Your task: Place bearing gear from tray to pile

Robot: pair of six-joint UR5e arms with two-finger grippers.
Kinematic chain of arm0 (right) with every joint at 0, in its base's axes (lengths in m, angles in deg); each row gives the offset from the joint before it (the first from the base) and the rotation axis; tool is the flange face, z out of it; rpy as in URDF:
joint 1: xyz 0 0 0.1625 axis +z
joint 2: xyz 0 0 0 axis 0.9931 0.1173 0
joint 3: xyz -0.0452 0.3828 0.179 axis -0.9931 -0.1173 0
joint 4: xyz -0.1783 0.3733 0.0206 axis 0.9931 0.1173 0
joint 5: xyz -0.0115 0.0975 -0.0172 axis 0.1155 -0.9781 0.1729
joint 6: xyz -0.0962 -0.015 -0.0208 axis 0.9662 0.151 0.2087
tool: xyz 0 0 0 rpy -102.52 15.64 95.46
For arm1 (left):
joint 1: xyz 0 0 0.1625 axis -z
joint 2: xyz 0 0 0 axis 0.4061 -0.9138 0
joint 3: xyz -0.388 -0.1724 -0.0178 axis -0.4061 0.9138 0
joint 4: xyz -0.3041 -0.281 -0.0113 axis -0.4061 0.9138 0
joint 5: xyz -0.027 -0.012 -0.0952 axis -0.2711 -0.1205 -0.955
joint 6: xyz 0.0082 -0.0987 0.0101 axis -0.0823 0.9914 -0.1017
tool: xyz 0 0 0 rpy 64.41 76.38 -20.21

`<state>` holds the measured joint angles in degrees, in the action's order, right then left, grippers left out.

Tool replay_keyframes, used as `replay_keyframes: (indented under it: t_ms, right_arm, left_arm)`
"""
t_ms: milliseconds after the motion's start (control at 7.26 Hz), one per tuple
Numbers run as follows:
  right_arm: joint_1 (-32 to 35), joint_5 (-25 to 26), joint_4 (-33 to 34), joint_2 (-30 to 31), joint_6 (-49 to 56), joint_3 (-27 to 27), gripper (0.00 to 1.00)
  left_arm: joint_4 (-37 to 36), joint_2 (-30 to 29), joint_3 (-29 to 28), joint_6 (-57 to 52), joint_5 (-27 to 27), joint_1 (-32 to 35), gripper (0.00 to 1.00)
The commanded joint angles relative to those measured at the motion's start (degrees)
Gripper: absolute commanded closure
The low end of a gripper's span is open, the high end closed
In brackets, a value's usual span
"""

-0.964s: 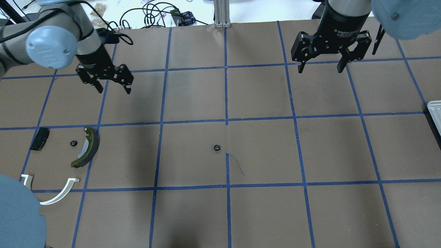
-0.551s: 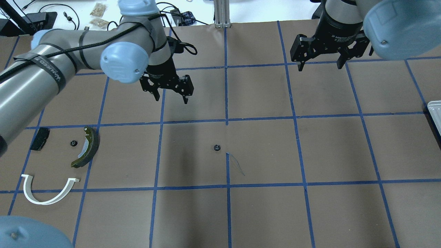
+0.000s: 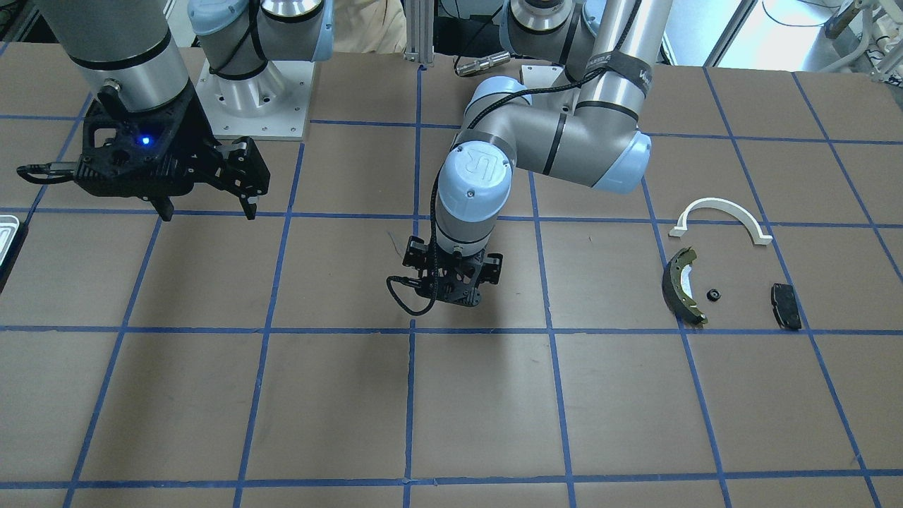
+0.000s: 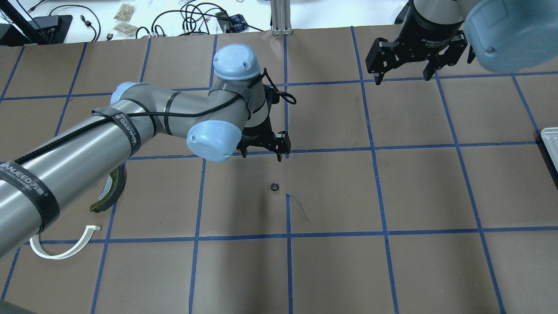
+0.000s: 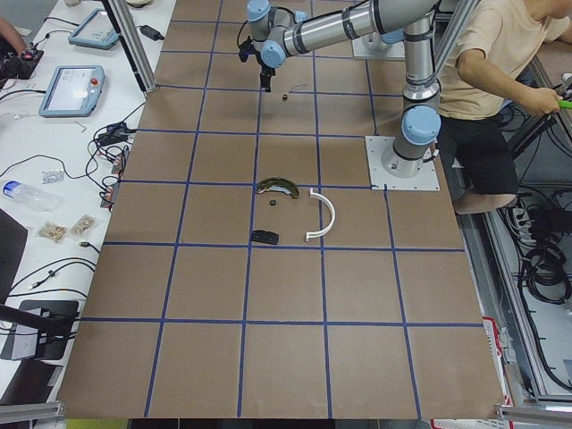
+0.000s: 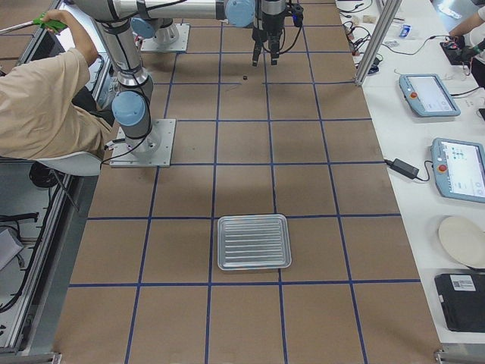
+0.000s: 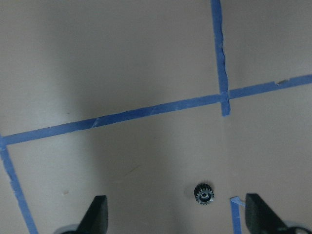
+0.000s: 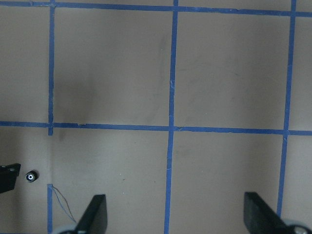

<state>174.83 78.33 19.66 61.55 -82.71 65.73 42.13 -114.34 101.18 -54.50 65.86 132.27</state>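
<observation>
You have one small gear [image 3: 713,294] already lying in the pile [image 3: 719,210], between the brake shoe [image 3: 674,282] and the black pad [image 3: 786,305]. The bearing gear [image 4: 273,187] lies on the table near its middle, well apart from the pile and from the tray [image 6: 254,243], which shows no parts. Your left gripper [image 4: 262,155] hovers close over the bearing gear, fingers spread wide and holding nothing. The right gripper [image 4: 403,79] hangs spread too, far off. Descent, grasp, carry and release all remain.

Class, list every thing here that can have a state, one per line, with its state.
left tool, open, empty
right tool, open, empty
centre gear, lying loose, ungripped
pile gear, lying loose, ungripped
tray, empty
</observation>
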Motion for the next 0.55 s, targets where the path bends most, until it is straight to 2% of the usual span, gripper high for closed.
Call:
replay_keyframes:
  t_ms: [0, 276, 413]
  right_arm:
    - [0.1, 1.4, -0.6, 1.2, 1.1, 0.3, 0.00]
    - [-0.1, 2.5, -0.4, 1.3, 1.2, 0.3, 0.00]
    - [-0.1, 2.8, -0.6, 1.3, 1.1, 0.3, 0.00]
  left_arm:
    - [-7.8, -0.1, 7.0, 0.8, 0.0, 1.5, 0.00]
    - [-9.9, -0.2, 8.5, 0.8, -0.2, 1.5, 0.09]
    - [-10.0, -0.5, 8.4, 0.7, -0.2, 1.5, 0.20]
